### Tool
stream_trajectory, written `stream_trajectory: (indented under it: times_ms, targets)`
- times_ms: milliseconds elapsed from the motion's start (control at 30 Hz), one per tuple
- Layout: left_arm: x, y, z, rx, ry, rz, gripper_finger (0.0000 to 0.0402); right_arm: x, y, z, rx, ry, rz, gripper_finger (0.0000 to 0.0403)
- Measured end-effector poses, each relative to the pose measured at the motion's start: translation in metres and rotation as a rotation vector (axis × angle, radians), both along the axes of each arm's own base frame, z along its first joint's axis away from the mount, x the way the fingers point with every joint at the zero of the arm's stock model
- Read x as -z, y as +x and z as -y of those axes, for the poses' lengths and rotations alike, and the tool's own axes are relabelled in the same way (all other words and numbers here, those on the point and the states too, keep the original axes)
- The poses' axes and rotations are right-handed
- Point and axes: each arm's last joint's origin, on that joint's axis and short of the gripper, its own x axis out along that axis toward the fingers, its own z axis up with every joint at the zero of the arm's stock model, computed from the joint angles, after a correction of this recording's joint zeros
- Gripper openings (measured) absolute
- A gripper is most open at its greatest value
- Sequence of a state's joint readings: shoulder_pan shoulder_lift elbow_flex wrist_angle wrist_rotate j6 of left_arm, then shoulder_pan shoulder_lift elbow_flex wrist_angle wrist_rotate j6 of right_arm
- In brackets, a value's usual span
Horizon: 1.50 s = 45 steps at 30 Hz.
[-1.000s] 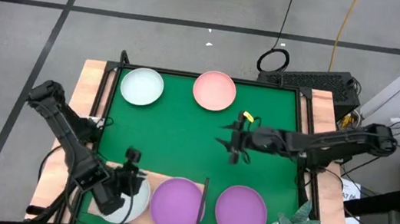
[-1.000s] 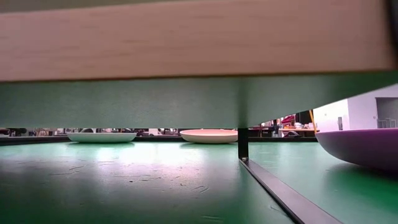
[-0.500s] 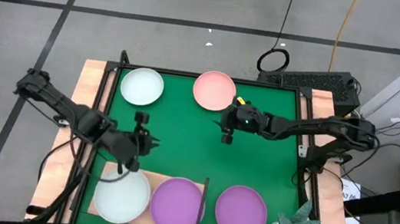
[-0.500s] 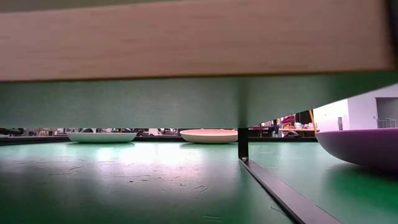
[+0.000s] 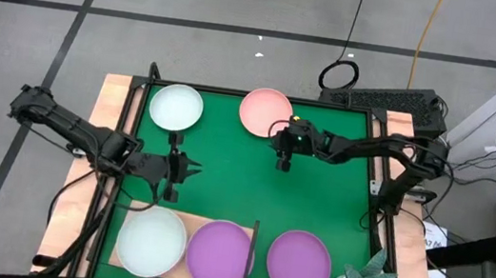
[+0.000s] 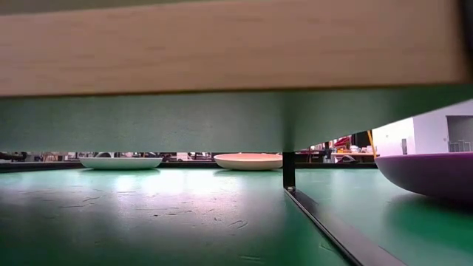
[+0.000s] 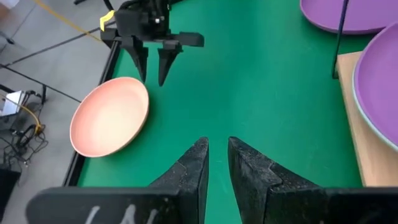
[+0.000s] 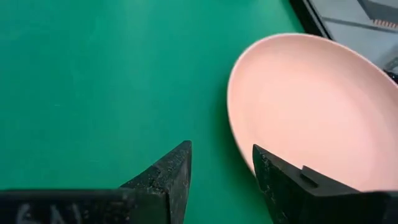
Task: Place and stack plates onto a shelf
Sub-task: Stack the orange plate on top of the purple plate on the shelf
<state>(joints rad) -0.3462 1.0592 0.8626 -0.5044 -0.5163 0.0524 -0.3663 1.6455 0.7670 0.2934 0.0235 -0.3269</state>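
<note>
Green mat, right tool released beside salmon plate, left tool nearly closed, empty.

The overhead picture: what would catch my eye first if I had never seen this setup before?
Probably the bright green mat with round plates on it: a salmon pink plate and a pale mint plate at the far edge, and three more in a row at the near edge. Next, the two dark arms reaching in from either side: the right gripper hangs with open fingers just beside the pink plate, while the left gripper hovers over bare mat, holding nothing.
</note>
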Motion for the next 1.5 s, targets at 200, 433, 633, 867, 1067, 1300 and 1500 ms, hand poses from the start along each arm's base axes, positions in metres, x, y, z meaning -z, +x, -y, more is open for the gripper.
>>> stream_trajectory:
  times_ms: [200, 433, 633, 867, 1067, 1300, 1500]
  targets:
    - [0.002, 0.0, 0.0, -0.006, -0.009, 0.004, 0.0066, 0.011, 0.008, 0.008, -0.009, -0.022, -0.017, 0.015]
    - [0.002, 0.0, 0.0, -0.003, -0.022, 0.005, 0.0067, 0.021, 0.031, 0.024, -0.013, -0.021, -0.079, 0.015]
    - [0.002, 0.0, 0.001, -0.005, -0.032, 0.006, 0.0067, 0.025, 0.047, 0.037, 0.023, 0.005, -0.168, 0.0146]
    - [0.002, 0.0, 0.001, 0.005, -0.041, 0.002, 0.0067, 0.03, 0.045, 0.043, 0.041, 0.039, -0.236, 0.0077]
    - [0.002, 0.0, 0.001, 0.006, -0.043, 0.0, 0.0067, 0.026, 0.049, 0.03, 0.033, -0.081, -0.295, 0.0011]
    - [0.006, -0.003, 0.001, 0.002, -0.055, -0.048, 0.0067, -0.001, 0.051, -0.005, -0.047, -0.109, -0.283, 0.0004]
    - [0.006, -0.003, 0.001, -0.007, -0.066, -0.046, 0.0067, -0.049, 0.042, -0.046, -0.131, -0.119, -0.21, 0.0002]
